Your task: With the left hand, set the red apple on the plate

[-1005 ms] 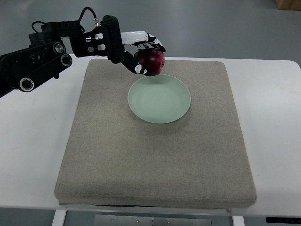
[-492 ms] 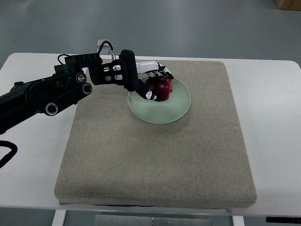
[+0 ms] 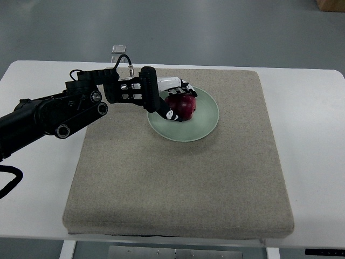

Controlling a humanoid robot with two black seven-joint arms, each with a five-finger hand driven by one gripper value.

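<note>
A dark red apple (image 3: pixel 184 107) rests in the pale green plate (image 3: pixel 204 120) near its middle. My left hand (image 3: pixel 173 102) reaches in from the left and its black and white fingers (image 3: pixel 171 114) still wrap around the apple's left and top sides. The plate lies on the upper middle of a grey felt mat (image 3: pixel 178 178). The apple's top and lower left edges are hidden by the hand.
The mat covers most of a white table (image 3: pixel 318 140), with bare table strips on both sides. The black left arm (image 3: pixel 54 110) stretches across the mat's upper left corner. A small clear bracket (image 3: pixel 118 50) stands at the table's far edge.
The left hand carried the apple down from above the plate's far rim into the plate, and the arm lowered toward the mat. Over the last half second it barely shifted.
</note>
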